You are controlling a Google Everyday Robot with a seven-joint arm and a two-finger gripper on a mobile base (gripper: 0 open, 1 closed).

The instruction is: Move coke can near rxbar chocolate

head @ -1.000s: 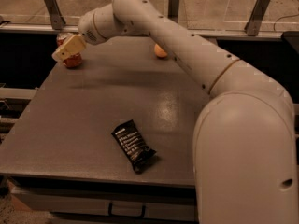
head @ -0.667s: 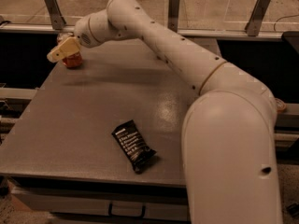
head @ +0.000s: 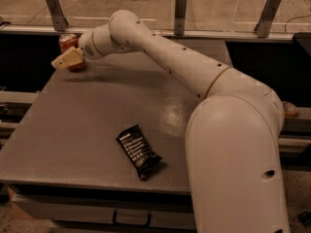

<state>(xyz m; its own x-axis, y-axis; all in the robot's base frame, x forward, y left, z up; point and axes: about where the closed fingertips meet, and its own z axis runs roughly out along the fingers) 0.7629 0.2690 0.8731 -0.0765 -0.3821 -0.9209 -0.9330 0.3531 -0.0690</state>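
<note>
The coke can (head: 67, 41), red with a silver top, stands upright at the far left corner of the grey table (head: 73, 130). My gripper (head: 68, 59) reaches across from the right and sits right in front of the can, covering its middle, so only the can's top and base show. The rxbar chocolate (head: 139, 151), a flat black wrapper with white text, lies near the table's front edge, far from the can and the gripper.
My white arm (head: 194, 76) stretches over the back half of the table, and its bulky base (head: 233, 169) fills the right side. A railing with metal posts (head: 181, 8) runs behind the table. The table's left edge is close to the can.
The arm has swung further left and the gripper has settled lower against the can. The can and the bar have not moved. The orange fruit at the back is now hidden.
</note>
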